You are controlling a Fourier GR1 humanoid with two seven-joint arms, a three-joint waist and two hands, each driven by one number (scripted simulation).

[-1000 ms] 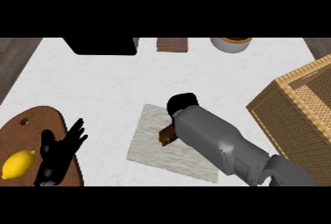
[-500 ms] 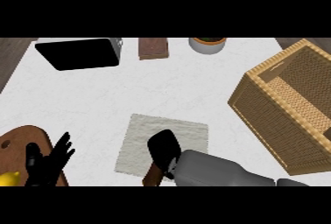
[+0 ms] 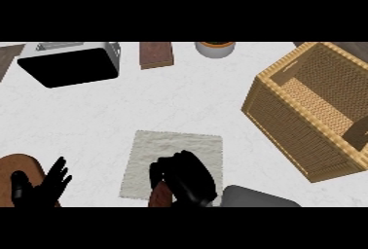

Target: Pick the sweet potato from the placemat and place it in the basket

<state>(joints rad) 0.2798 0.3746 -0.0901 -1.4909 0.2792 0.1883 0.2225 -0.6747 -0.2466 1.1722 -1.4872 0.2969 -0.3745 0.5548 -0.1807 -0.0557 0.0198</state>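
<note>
Right hand (image 3: 185,177) curled round sweet potato (image 3: 159,195), over near edge of placemat (image 3: 173,163); only a reddish-brown end visible below and left of the fingers, rest hidden under the palm. Basket (image 3: 284,129) well off to that hand's upper right, apart from it. Left hand (image 3: 45,187) resting at lower left, fingers straight, over brown board (image 3: 13,168). No readable writing or labels anywhere.

Sweet potato (image 3: 159,195) mostly hidden under right hand (image 3: 188,177); basket (image 3: 316,109) cut off at right edge
</note>
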